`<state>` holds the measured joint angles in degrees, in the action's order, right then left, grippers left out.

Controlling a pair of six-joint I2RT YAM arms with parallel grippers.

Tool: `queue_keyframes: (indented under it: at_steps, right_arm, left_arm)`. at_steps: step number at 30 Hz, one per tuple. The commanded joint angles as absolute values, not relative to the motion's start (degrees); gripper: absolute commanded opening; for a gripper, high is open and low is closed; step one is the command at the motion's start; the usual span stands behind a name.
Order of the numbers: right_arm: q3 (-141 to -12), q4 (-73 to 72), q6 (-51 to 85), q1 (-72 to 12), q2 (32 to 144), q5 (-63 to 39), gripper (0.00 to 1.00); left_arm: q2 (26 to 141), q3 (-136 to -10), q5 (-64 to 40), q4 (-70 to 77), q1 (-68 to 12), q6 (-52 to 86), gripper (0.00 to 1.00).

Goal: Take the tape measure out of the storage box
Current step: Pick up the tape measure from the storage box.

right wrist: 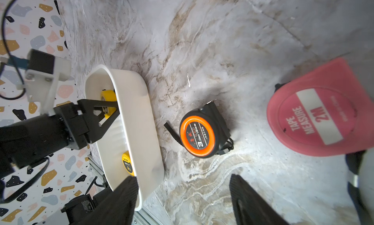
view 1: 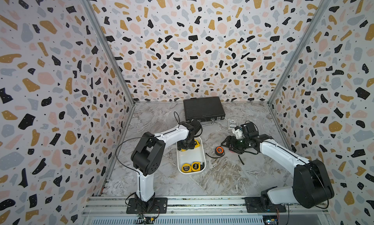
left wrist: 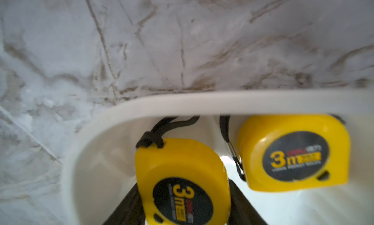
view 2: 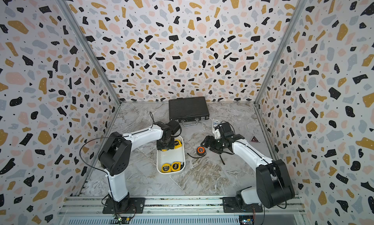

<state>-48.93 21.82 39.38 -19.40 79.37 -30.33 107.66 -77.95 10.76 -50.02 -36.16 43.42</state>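
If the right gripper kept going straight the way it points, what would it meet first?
Probably the orange tape measure, which lies before the storage box, though depth is unclear.

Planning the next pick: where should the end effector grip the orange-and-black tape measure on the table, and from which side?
Probably from straight above: the orange-and-black tape measure lies flat, orange face up. Close across its black rim, avoiding the strap trailing off one edge.
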Motion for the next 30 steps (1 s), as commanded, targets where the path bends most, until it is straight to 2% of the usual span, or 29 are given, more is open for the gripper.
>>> queue_keyframes:
  at_steps: [1, 16, 30]
  right_arm:
    - [-50.68, 21.71, 38.53, -19.24, 77.05, -31.2, 0.77]
    - [-46.24, 15.04, 39.36, -22.23, 69.15, -30.3, 0.77]
    - [-40.25, 0.34, 40.61, -29.82, 54.47, -21.52, 0.81]
  left_arm:
    - [102.47, -77.52, 10.88, -53.07, -36.88, 46.03, 0.02]
    - [90.94, -83.77, 6.8, -55.35, -41.43, 56.8, 0.0]
    - [97.01, -101.97, -0.24, -52.29, -46.81, 67.43, 0.0]
